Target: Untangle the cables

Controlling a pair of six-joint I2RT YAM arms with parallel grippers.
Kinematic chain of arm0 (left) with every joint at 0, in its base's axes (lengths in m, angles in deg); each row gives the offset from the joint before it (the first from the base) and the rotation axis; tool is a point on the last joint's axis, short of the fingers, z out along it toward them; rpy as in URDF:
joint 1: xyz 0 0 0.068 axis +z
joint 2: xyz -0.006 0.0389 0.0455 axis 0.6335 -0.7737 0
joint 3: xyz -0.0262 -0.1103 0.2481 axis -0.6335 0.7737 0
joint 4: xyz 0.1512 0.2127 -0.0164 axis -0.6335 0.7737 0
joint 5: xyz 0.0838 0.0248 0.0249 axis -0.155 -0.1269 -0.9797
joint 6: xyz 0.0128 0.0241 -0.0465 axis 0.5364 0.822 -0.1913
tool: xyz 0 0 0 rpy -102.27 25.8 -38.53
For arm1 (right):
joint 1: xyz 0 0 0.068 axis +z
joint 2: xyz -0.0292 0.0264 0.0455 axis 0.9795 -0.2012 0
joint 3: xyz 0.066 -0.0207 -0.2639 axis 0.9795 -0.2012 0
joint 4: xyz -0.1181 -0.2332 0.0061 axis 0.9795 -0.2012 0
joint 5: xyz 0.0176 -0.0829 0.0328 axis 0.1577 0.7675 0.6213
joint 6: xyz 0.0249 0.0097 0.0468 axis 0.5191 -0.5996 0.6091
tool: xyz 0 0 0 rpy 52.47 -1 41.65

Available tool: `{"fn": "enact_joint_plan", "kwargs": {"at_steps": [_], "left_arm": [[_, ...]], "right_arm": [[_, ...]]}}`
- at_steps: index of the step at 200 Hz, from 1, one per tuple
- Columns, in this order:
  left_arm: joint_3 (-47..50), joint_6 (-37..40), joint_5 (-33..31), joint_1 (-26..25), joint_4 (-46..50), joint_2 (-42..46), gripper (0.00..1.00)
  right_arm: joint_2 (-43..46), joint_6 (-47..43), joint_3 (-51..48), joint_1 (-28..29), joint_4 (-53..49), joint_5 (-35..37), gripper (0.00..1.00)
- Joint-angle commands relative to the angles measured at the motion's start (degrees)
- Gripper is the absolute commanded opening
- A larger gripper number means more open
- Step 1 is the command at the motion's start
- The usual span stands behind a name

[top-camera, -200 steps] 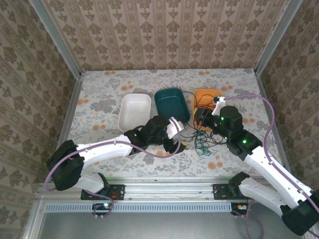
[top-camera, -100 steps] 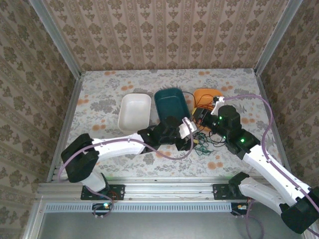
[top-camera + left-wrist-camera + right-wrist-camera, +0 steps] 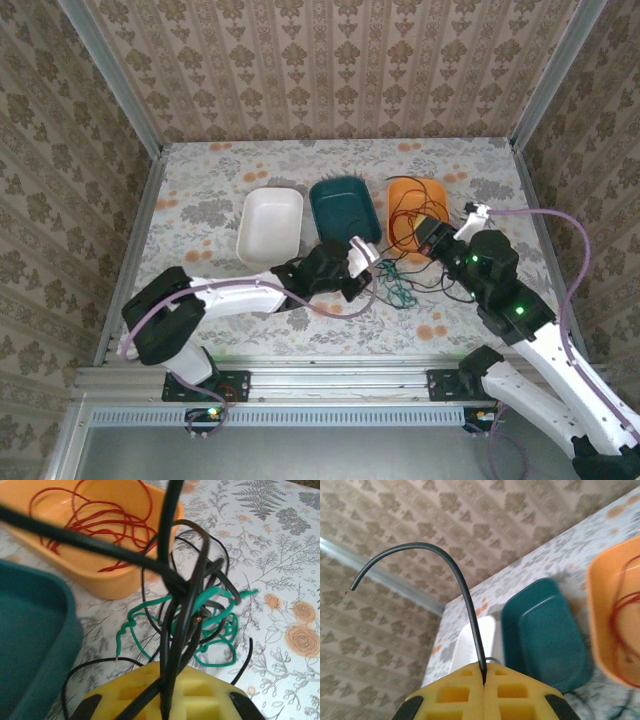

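**Black cable** (image 3: 192,575) — loose loops standing up off the table (image 3: 285,555) just in front of the orange tray (image 3: 120,582). Several strands run down between the yellow pads of the left gripper (image 3: 167,700), which is clenched on them. One end arcs up out of the right gripper (image 3: 484,677), likewise clamped on this cable, over the middle of the orange tray in the top view.

**Green cable** (image 3: 220,630) — on the table in front of the orange tray, threaded under the black loops, just ahead of the left gripper's pads and not between them.

**Red cable** (image 3: 90,520) — coiled inside the orange tray, apart from both grippers.

**Teal tray** (image 3: 30,630) — just left of the orange tray.

**White tray** (image 3: 270,222) — further left of the orange tray, beyond the teal one.
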Motion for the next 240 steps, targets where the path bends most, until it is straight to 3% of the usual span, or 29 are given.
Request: {"fn": "enact_joint_plan", "kwargs": {"at_steps": [1,41,75,185,205,240], "left_arm": [[3.3,-1.9,-1.8,1.1,2.5,6.6,0.00],[8.8,-1.8,-1.5,2.3,8.4,18.3,0.00],[11.9,-2.5,-0.2,5.1,10.6,25.5,0.00],[11.1,-0.8,4.1,15.7,17.1,32.1,0.00],[11.1,-0.3,5.4,15.8,17.8,31.6,0.00],[11.6,-0.9,6.6,15.7,16.5,29.6,0.00]], "right_arm": [[3.8,-2.1,3.1,-0.3,-8.2,15.4,0.00],[6.7,-0.5,4.1,-0.4,-20.0,29.7,0.00],[6.6,1.6,4.3,-0.4,-25.4,35.0,0.00],[8.2,7.2,11.7,-3.1,-47.4,54.7,0.00],[10.1,0.4,11.7,-3.4,-42.9,53.3,0.00],[12.1,-14.8,10.0,-3.4,-26.1,40.1,0.00]]}}
